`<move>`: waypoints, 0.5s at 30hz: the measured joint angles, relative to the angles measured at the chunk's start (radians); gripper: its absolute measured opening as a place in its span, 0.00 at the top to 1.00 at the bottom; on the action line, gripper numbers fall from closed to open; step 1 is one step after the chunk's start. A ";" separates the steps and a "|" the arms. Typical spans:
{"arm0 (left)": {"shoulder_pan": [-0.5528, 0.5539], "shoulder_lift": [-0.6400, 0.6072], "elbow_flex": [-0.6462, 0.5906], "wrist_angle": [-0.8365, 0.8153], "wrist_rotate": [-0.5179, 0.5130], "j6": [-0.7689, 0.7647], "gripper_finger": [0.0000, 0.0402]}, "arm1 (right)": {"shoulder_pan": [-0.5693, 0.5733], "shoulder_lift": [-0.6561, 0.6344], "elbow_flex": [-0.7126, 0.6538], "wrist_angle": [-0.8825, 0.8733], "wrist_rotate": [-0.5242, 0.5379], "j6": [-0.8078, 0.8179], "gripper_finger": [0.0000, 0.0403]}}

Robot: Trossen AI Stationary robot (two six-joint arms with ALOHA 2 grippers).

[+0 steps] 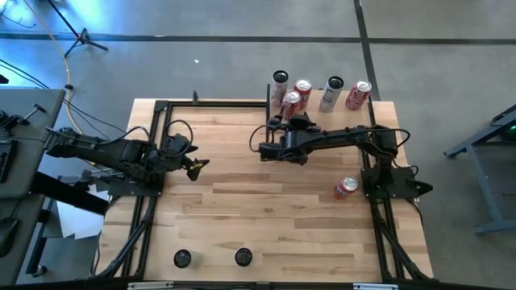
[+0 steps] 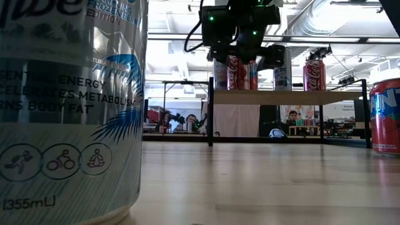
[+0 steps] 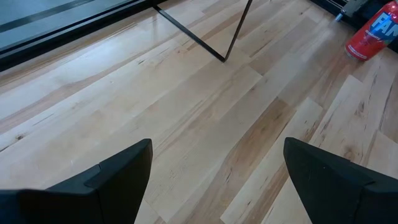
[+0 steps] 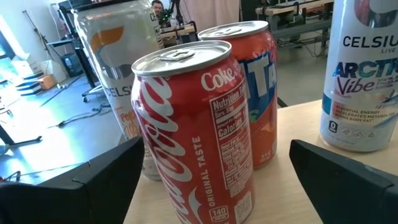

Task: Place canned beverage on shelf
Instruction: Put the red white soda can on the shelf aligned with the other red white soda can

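Coke can (image 4: 199,130) nearest, upright on shelf (image 2: 287,97), between spread fingers of right end effector (image 4: 211,180), unpinched. Rigid, smooth, likely slippery; grip mid-body. Left end effector (image 3: 214,180) spread over desk (image 3: 186,106).

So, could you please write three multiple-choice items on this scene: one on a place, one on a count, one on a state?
1. The right gripper is: A at the shelf; B at the table's near edge; C beside the left arm.
2. Cans on the shelf: A three; B five; C eight.
3. The right gripper is: A open; B shut on a can; C shut, empty.

Key: 1 A, it flanks the Coke can there; 2 B, five tops show from above; 3 A, its fingers stand clear of the can.
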State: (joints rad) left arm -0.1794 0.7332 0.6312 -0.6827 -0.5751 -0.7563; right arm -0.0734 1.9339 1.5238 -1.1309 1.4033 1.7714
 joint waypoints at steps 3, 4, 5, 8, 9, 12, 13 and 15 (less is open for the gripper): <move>0.000 0.000 0.000 0.000 0.000 0.000 0.16 | 0.000 0.000 0.000 0.000 0.000 0.000 0.04; 0.000 0.000 0.000 0.000 0.000 0.000 0.16 | 0.000 0.000 0.000 0.000 0.000 0.000 0.05; 0.000 0.000 0.000 0.000 0.000 0.000 0.16 | 0.000 0.000 0.000 0.000 0.000 0.000 0.06; 0.000 0.000 0.000 0.000 0.000 0.000 0.16 | 0.000 0.000 0.000 0.001 0.000 0.000 0.12; 0.000 0.000 0.000 0.000 0.000 0.000 0.16 | 0.001 0.000 0.000 0.001 0.000 0.000 0.15; 0.000 0.000 0.000 0.000 0.000 0.000 0.16 | 0.002 0.000 0.000 0.004 0.000 0.001 0.24; 0.000 0.000 0.000 0.000 0.000 0.000 0.16 | 0.002 0.000 0.000 0.005 0.000 0.000 0.27; 0.000 0.000 0.000 0.000 0.000 0.000 0.16 | 0.002 0.000 0.000 0.005 0.000 0.000 0.34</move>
State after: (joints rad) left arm -0.1795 0.7330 0.6312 -0.6827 -0.5751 -0.7561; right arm -0.0711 1.9339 1.5238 -1.1257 1.4030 1.7718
